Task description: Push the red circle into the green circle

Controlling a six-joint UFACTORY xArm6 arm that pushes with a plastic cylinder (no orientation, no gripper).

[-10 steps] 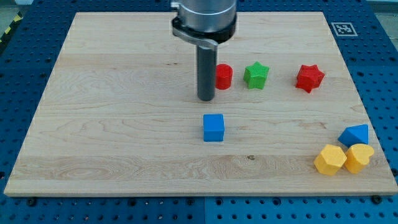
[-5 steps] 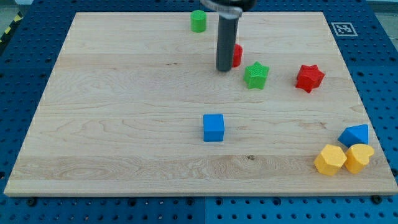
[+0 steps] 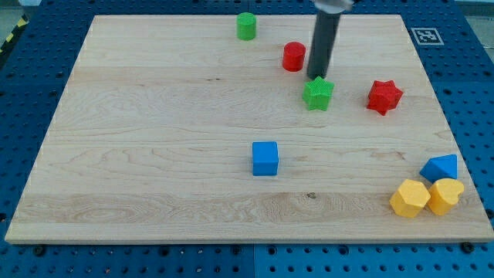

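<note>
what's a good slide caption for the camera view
My tip sits right of the red circle, just above the green star; green circle waits up-left.

A pale wooden board (image 3: 154, 147) with visible grain fills most of the frame. Around it lies a blue perforated surface (image 3: 23, 116), dotted with regular holes. At the upper right corner of the board sits a small black-and-white square marker (image 3: 427, 35). A yellow-and-black striped strip (image 3: 11, 36) shows at the upper left edge. Light is even.
</note>
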